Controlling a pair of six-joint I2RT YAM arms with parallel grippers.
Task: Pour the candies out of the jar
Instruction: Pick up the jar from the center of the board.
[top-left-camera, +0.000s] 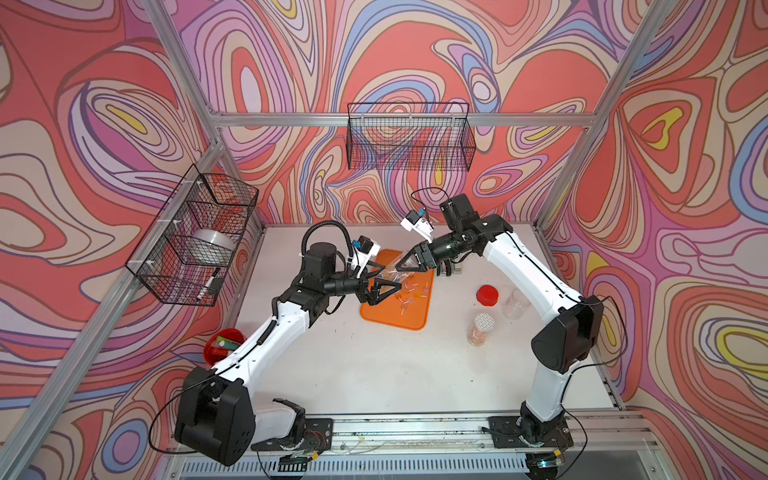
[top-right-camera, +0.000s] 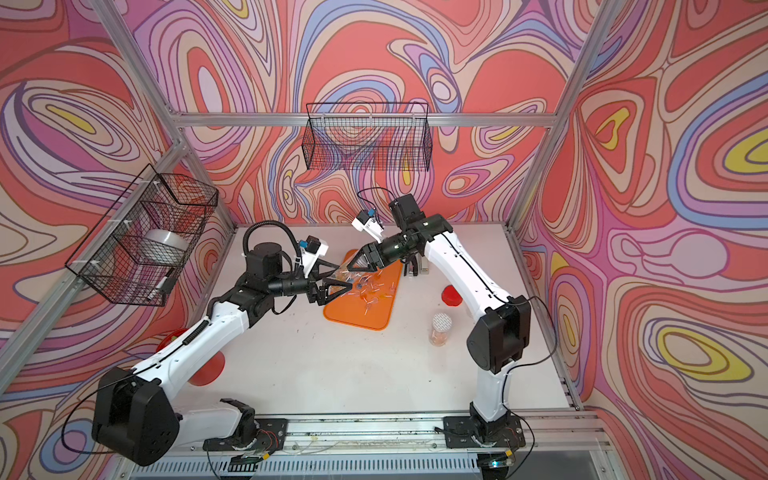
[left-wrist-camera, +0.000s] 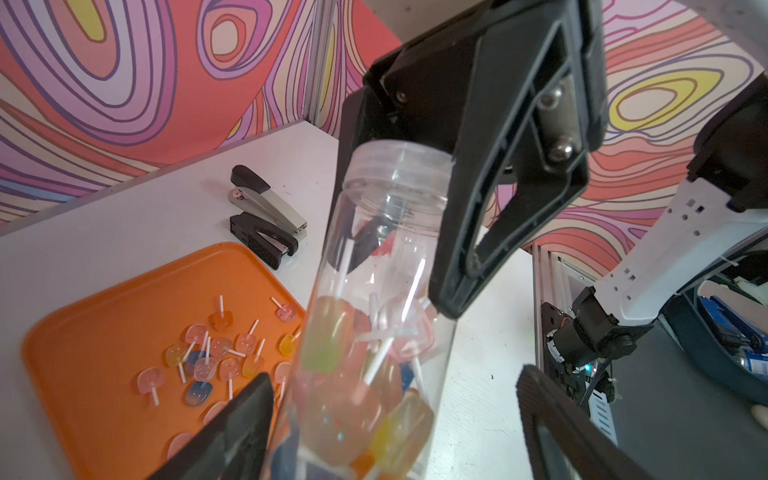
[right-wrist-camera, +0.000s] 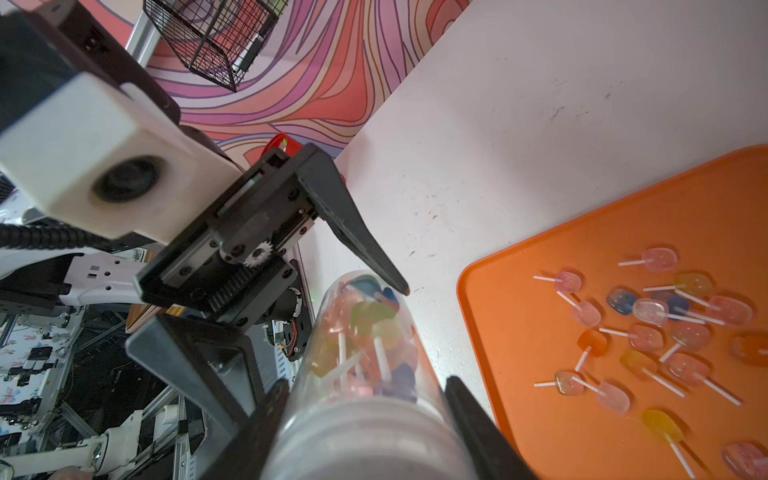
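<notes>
Candies (left-wrist-camera: 208, 357) (small wrapped sweets in orange, yellow, pink and blue on short white sticks) lie partly scattered on the flat orange plastic tray (left-wrist-camera: 83, 395) at twelve o'clock of the white table (top-left-camera: 374, 365). A good many more sit packed at the base end of the clear cylindrical plastic jar (left-wrist-camera: 374, 249), which is held in the air over the tray's ten o'clock corner. The right gripper (right-wrist-camera: 368, 384) is clamped across the jar's threaded neck, probably so that the mouth can be aimed at the tray. The left gripper (left-wrist-camera: 388, 386) has its fingers spread either side of the base without gripping, placed, I judge, to lift that end and send the rest sliding out. The right arm reaches in from two o'clock with its wrist pitched down; the left arm stretches low and nearly level from eight o'clock, the two grippers almost nose to nose.
</notes>
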